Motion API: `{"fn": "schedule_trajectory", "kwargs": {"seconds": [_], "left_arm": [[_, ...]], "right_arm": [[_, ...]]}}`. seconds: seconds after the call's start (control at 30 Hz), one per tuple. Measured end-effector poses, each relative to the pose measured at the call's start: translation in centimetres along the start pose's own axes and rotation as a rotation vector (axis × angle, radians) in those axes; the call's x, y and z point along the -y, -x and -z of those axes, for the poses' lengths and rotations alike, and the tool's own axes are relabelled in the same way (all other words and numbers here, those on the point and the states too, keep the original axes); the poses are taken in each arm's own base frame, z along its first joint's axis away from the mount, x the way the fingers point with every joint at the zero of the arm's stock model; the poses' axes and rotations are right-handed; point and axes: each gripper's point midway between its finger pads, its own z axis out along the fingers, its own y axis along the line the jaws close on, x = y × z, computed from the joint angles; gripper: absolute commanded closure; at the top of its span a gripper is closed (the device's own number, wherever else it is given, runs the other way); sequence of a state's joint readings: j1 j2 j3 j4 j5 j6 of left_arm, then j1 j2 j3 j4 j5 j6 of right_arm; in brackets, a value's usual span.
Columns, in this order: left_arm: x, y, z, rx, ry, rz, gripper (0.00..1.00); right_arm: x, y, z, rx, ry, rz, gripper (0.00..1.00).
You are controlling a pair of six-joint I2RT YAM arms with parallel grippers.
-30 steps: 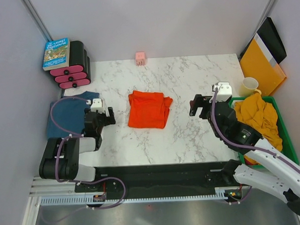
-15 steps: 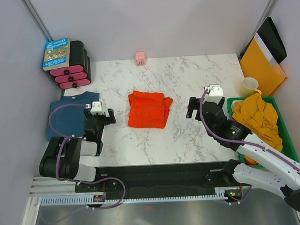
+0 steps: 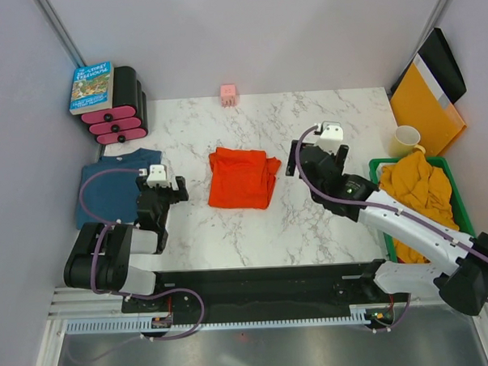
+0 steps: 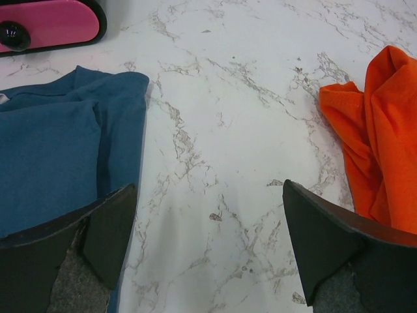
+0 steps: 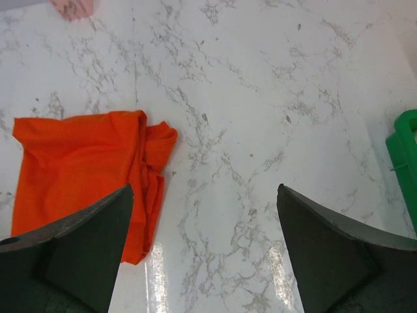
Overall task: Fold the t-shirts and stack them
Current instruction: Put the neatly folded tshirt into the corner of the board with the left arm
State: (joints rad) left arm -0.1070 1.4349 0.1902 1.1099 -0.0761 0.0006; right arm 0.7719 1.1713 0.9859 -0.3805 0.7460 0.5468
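Left of the orange shirt [image 3: 240,179], the left arm [image 3: 148,215] is covering the blue shirt's [image 3: 106,189] near right part, and in the left wrist view both shirts are running off the picture's sides. In the right wrist view a finger [image 5: 65,254] is hiding the orange shirt's near left corner, while the green bin [image 5: 407,163] to its right and the pink block [image 5: 73,6] beyond it are being cropped by the edges. Right of that shirt, the right arm [image 3: 399,218] is overlapping the bin's near end, and the yellow heap [image 3: 418,187] inside is lying too crumpled to count its garments.
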Motion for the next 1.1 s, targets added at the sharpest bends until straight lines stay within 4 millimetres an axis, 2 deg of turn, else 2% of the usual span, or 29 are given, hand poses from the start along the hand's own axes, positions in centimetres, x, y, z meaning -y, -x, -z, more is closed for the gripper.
{"fn": "schedule_trajectory", "kwargs": {"seconds": [0.2,0.27,0.33,0.47,0.57,0.63,0.7,0.73,0.77,0.8,0.87,0.93,1.03,1.07,1.1], "left_arm": [[0.0,0.0,0.0,0.000,-0.002,0.000,0.00],[0.1,0.0,0.0,-0.002,-0.007,0.000,0.00],[0.1,0.0,-0.2,-0.005,-0.028,0.001,0.00],[0.3,0.6,-0.2,-0.039,-0.090,0.001,0.00],[1.0,2.3,-3.4,-0.200,-0.148,-0.012,0.00],[1.4,5.4,-7.1,-0.306,-0.175,-0.010,0.00],[1.4,8.5,-9.7,-0.366,-0.175,-0.001,0.00],[1.6,9.3,-10.2,-0.400,-0.176,0.001,0.00],[1.6,9.3,-10.0,-0.461,-0.171,0.004,0.00],[1.9,8.6,-9.4,-0.527,-0.178,0.007,0.00],[2.6,6.6,-7.9,-0.662,-0.199,0.011,0.00],[3.0,3.7,-5.7,-0.806,-0.209,0.017,0.00],[2.6,0.4,-1.9,-0.987,-0.205,0.025,0.00],[2.4,0.1,-1.3,-1.013,-0.202,0.029,0.00],[2.2,-0.2,-0.8,-1.035,-0.201,0.034,0.00]], "right_arm": [[-2.5,4.7,1.9,0.071,-0.033,-0.063,0.02],[-3.4,5.0,2.0,0.069,-0.048,-0.064,0.02],[-4.1,4.5,1.9,0.056,-0.067,-0.051,0.02],[-4.9,1.5,1.2,0.019,-0.115,0.026,0.02],[-5.7,-0.5,0.5,-0.008,-0.128,0.089,0.02],[-6.4,-1.4,-0.2,-0.032,-0.133,0.124,0.02],[-7.8,-2.1,-1.1,-0.054,-0.129,0.148,0.22],[-8.3,-2.4,-1.5,-0.061,-0.126,0.159,0.56],[-9.0,-3.0,-1.9,-0.072,-0.117,0.170,0.83],[-9.5,-3.6,-2.4,-0.082,-0.111,0.186,1.00],[-10.2,-4.6,-3.0,-0.099,-0.101,0.204,1.00],[-11.2,-5.4,-3.5,-0.118,-0.083,0.216,1.00],[-13.2,-6.0,-4.4,-0.131,-0.044,0.216,1.00],[-13.6,-5.9,-4.5,-0.133,-0.032,0.215,0.97],[-14.1,-5.9,-4.6,-0.133,-0.015,0.212,0.79]]}}
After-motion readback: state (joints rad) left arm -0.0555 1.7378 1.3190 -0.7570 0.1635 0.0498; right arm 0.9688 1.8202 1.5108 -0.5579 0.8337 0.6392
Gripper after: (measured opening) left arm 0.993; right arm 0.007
